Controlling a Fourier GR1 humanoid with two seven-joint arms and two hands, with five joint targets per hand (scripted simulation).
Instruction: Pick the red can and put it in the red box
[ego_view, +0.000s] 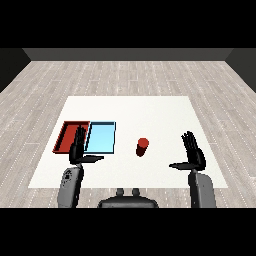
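**Red can untouched, both hands raised: setting up the reach**

Starting at the left, I see the shallow red rectangular tray (65, 136) lying on the white table (150, 107), with the light blue rectangular tray (102, 137) touching its right edge. My left hand (77, 149) hovers in front of the seam between the two trays, fingers straight and pointing up, thumb stuck out to the right, holding nothing. Part of the red tray's near right corner is hidden behind those fingers.

Moving right, the small red cylindrical can (142, 147) stands upright on the bare table, about a tray's width to the right of the blue tray's right edge, and well apart from the red tray. Nothing touches it.

Further right, my right hand (194, 152) is held up the same way, fingers spread and straight, thumb out to the left, empty. It sits near the can, with open table between them.

I judge the task barely begun: the step in hand is the approach and grasp. The can lies between the hands; the right looks to me the freer choice, since its thumb already faces the can. To do it well, I would bring the hand in low from the side, keep the fingers wide until the can sits between thumb and fingers, and avoid nudging it, since a narrow upright can could tip. The carry must then cross over the blue tray, so I would lift clear of its rim first.
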